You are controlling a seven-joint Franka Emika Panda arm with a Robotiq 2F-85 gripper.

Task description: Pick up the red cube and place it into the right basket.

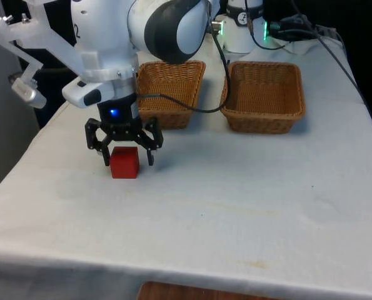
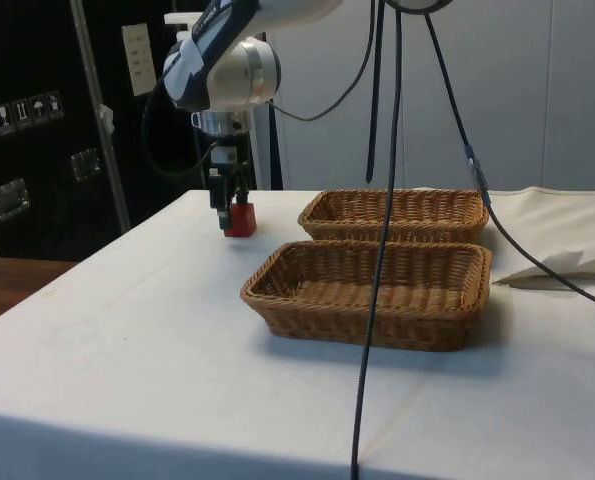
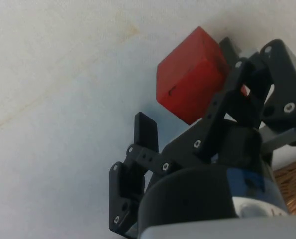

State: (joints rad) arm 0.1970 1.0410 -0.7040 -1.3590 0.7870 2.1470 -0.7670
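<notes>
Presently the gripper [image 1: 128, 155] is hanging low over the white cloth [image 1: 236, 200] with its fingers spread wide; the red cube [image 1: 124, 162] is sitting on the cloth between the fingertips, which are not pinching it; two wicker baskets [image 1: 264, 95] are standing farther back, the cube in neither.

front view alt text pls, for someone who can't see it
A black gripper with open fingers straddles a red cube on the white cloth. Two empty wicker baskets sit behind: one just past the gripper, the other toward the front view's right.
</notes>
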